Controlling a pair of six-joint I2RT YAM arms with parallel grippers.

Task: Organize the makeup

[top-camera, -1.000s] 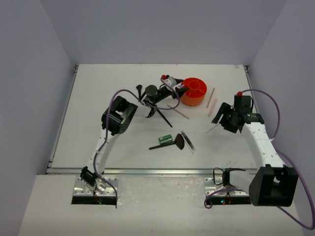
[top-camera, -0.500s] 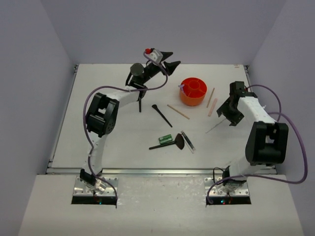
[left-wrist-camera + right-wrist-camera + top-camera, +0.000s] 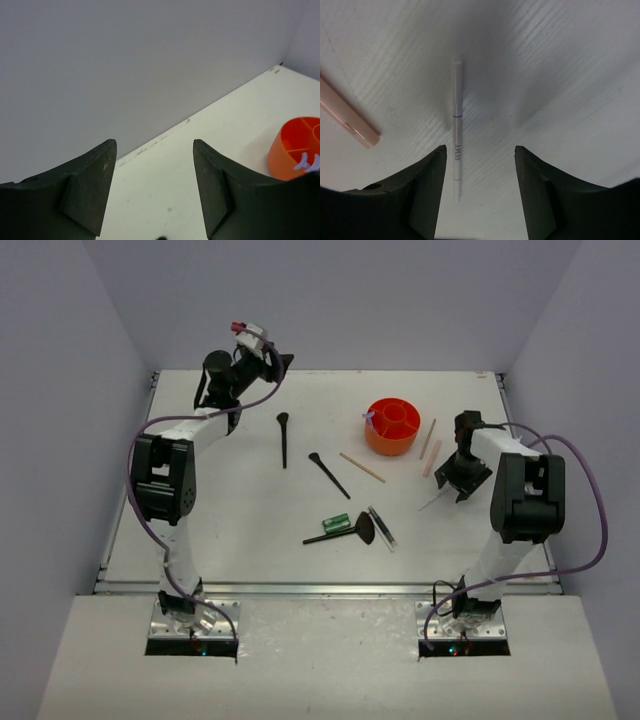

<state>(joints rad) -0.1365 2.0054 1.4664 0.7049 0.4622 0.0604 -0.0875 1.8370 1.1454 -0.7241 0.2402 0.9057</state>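
Barely begun: lilac tools [image 3: 370, 418] sit in the orange cup [image 3: 385, 446] at one o'clock, other makeup [image 3: 329, 475] lies scattered, left gripper [image 3: 154, 145] gapes empty at eleven, right gripper [image 3: 480, 150] gapes over a white pencil [image 3: 456, 125].

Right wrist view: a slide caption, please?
Open right gripper hovers over a slim white stick, pink stick nearby.

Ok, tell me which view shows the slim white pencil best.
Right wrist: the slim white pencil lies full-length beneath the open right gripper, its lettering visible. Top external shows only a thin faint line beside that gripper. Left wrist misses it.
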